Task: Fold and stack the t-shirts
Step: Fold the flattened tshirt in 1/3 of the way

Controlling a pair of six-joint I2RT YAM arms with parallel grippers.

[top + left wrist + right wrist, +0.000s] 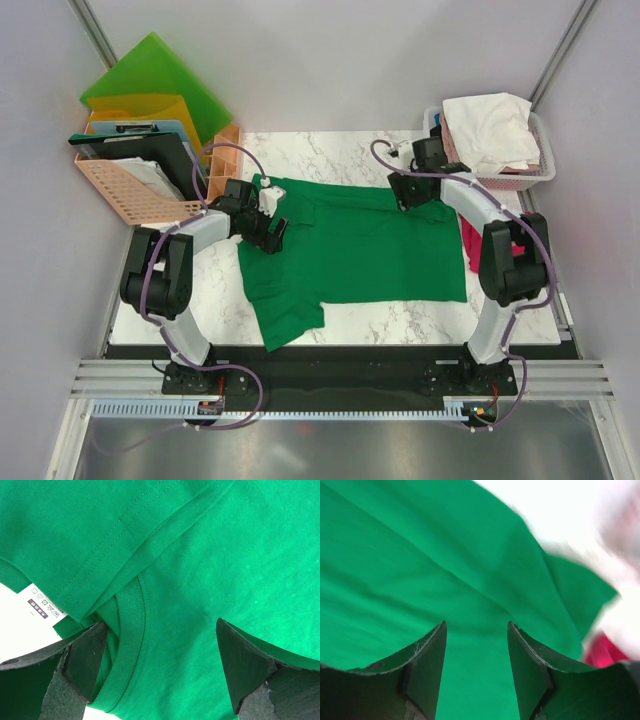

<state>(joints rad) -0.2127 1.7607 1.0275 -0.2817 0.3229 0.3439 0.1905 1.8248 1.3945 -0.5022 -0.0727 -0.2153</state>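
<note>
A deep green t-shirt (350, 245) lies spread on the marble table, collar to the left and one sleeve hanging toward the front edge. My left gripper (270, 228) is open over the collar. In the left wrist view the ribbed collar (131, 630) lies between the wide-apart fingers (160, 665), with a white care label (42, 604) at the left. My right gripper (405, 190) is open at the shirt's far right edge. In the right wrist view its fingers (476, 630) straddle green cloth (420, 570). A magenta-red tee (469, 245) lies by the right arm, and it also shows in the right wrist view (602, 650).
A pink basket (535, 170) with white tees (492, 130) stands at the back right. An orange rack (130, 190) with folders and a clipboard stands at the back left. Bare marble (215, 300) shows in front of the left arm.
</note>
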